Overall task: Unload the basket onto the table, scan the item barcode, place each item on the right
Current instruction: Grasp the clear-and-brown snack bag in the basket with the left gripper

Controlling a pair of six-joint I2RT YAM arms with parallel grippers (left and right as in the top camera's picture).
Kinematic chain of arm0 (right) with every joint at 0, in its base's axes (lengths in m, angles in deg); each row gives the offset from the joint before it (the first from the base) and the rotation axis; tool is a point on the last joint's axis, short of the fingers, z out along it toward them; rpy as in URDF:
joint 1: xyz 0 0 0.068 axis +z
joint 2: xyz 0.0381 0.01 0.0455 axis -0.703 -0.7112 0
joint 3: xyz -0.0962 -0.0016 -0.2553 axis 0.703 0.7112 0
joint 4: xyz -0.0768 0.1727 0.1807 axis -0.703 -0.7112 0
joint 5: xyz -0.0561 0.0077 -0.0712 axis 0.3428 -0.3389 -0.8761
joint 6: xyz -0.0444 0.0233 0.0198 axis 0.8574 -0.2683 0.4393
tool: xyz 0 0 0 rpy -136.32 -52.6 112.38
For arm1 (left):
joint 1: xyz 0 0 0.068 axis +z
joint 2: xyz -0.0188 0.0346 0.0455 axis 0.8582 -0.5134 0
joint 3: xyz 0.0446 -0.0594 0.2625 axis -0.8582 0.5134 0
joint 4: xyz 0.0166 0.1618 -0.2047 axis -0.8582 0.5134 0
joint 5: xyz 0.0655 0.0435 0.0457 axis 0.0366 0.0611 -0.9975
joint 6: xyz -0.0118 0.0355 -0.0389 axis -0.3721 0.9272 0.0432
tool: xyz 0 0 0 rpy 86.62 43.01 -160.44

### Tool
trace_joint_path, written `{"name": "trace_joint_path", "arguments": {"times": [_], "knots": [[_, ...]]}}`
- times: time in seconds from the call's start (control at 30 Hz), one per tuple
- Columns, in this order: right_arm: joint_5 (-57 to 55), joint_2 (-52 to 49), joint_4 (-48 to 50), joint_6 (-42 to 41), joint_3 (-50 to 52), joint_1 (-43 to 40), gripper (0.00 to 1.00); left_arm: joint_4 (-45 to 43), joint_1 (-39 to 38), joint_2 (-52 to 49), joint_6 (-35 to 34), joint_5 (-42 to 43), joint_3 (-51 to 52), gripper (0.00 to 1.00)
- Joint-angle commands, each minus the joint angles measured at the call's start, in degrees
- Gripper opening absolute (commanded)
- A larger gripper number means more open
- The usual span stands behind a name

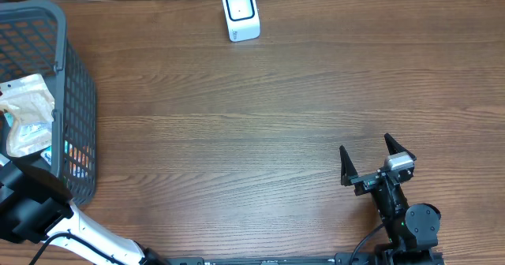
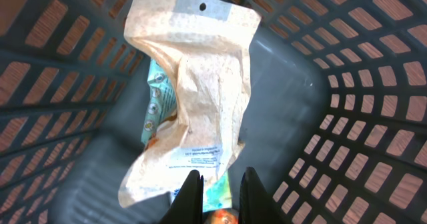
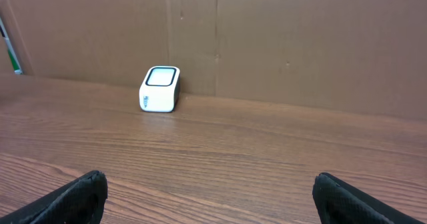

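At far left stands a grey mesh basket [image 1: 79, 123], holding the task's item, a crumpled beige pouch [image 1: 30, 111]. The left arm reaches into the basket from the near edge of the surface [image 1: 237, 139].

In the left wrist view, the left tool [image 2: 221, 184] sits at the bottom of the frame. Its fingers [image 2: 193, 197] are pressed together above the lower edge of the pouch [image 2: 193, 97]. The pouch extends away from the tool, with its hang-hole strip at the far end. Fine print is visible near the lower edge, but it is too small to show whether it includes a barcode. A teal packet [image 2: 157, 97] lies partly under the pouch, against the basket floor.

Toward the centre, a white scanner [image 1: 240, 13] stands at the far edge of the surface, well apart from the basket. Its dark-framed window faces up.

At right, the right tool [image 1: 367, 156] hangs near the front edge, its fingers spread wide and holding nothing. The right wrist view shows the two fingertips [image 3: 87, 197] at the frame's lower corners. The scanner [image 3: 160, 89] stands far ahead and to the left of them, against a cardboard wall [image 3: 300, 44].
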Motion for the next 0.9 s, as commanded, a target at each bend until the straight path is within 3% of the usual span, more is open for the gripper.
{"name": "trace_joint_path", "arguments": {"times": [0.0,0.2,0.37,0.5,0.87], "knots": [[-0.81,0.57,0.17,-0.24,0.61,-0.15,1.00,0.66,-0.24,1.01,-2.80,0.70,-1.31,0.04],[-0.79,0.57,0.17,-0.24,0.61,-0.15,1.00,3.39,-0.13,0.79,-5.09,-9.84,1.55,0.05],[-0.81,0.57,0.17,-0.24,0.61,-0.15,1.00,2.01,1.27,0.76,-9.27,-15.02,7.61,0.53],[-0.81,0.57,0.17,-0.24,0.61,-0.15,1.00,-1.99,1.88,0.76,-8.92,-14.43,12.63,0.75],[-0.81,0.57,0.17,-0.24,0.61,-0.15,1.00,-18.64,1.77,0.76,-4.48,-0.50,26.10,0.78]]}}
